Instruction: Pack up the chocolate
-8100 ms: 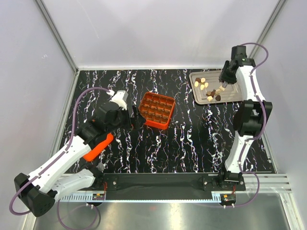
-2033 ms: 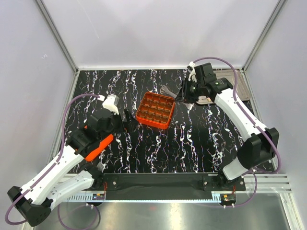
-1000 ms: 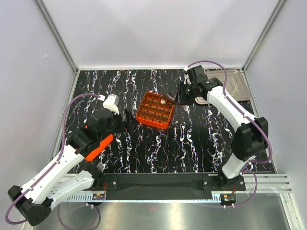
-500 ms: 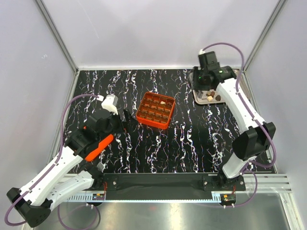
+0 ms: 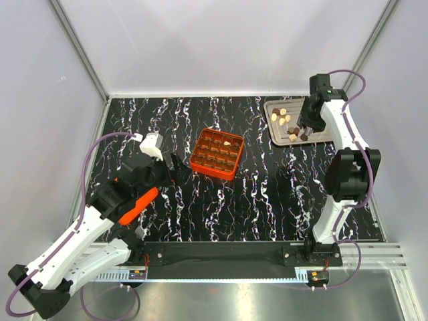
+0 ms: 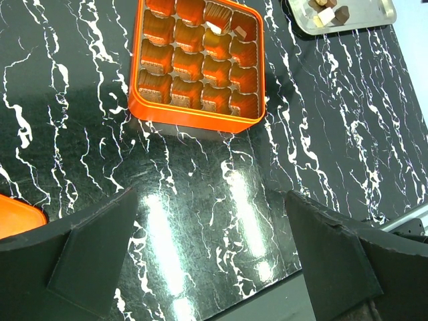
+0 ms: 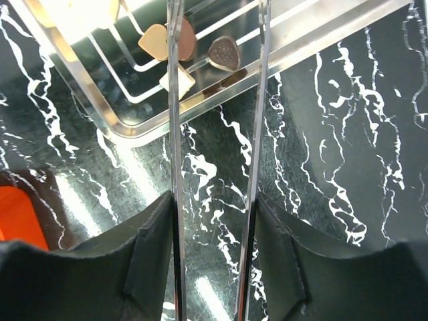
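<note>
Chocolate (image 5: 282, 112): small bite-size pieces, some cream, some dark brown.
Location, main lot: loose on the tray (image 5: 279, 132) at the far right of the worktop (image 5: 267, 200); cream pieces lie toward its far left part, with dark ones and one cream piece nearer its near edge.
Location, boxed pieces: one cream piece (image 6: 212, 27) and one brown piece sit in neighbouring cells of the box (image 6: 194, 119), toward its far right corner.
Close view, right wrist: a dark piece (image 7: 224, 52), a cream one touching another dark one, and a pale square piece lie just inside the tray's corner.
Box: orange, square, gridded into cells, flat on the worktop near the middle, well apart from the tray; all but two of the visible cells hold nothing.
Tray: silver metal, shallow, raised rim, reflective floor.
Right claw (image 5: 304, 128): hangs above the near part of the tray. Its two thin fingers (image 7: 175, 100) are parallel with a clear gap between them and pinch nothing.
Left claw (image 6: 210, 197): spread wide and empty, well above bare worktop just left of and nearer than the box, touching neither box nor chocolate.
Worktop: black with white marbled veins, glossy.
</note>
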`<state>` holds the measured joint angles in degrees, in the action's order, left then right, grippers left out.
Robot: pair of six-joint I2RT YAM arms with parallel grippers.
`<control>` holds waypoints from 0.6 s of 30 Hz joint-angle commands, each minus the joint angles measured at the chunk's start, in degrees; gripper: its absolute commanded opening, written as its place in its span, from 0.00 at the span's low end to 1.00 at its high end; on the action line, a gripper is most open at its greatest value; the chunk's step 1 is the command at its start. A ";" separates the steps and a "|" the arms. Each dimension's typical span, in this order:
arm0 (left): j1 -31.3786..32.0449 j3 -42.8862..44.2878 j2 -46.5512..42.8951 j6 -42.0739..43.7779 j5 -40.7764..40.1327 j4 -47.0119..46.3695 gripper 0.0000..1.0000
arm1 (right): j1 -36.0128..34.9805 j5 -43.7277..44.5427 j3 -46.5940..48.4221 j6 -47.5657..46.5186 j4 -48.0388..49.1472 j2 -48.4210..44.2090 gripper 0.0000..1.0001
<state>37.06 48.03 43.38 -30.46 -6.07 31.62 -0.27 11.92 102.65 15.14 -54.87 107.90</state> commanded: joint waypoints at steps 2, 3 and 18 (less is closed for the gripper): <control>0.03 0.49 -0.05 0.22 -0.26 -1.64 0.99 | 1.77 0.12 3.43 -0.11 3.01 1.35 0.56; 0.03 0.40 0.04 0.22 -0.18 -1.91 0.99 | 1.77 0.29 3.52 0.15 3.28 2.22 0.57; 0.03 0.22 1.36 0.40 -0.70 -2.08 0.99 | 4.23 -3.66 0.10 1.39 9.52 5.04 0.55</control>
<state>37.06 47.97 44.56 -30.46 -6.07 31.62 3.70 9.96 102.80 15.81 -49.04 112.60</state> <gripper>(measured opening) 0.988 0.556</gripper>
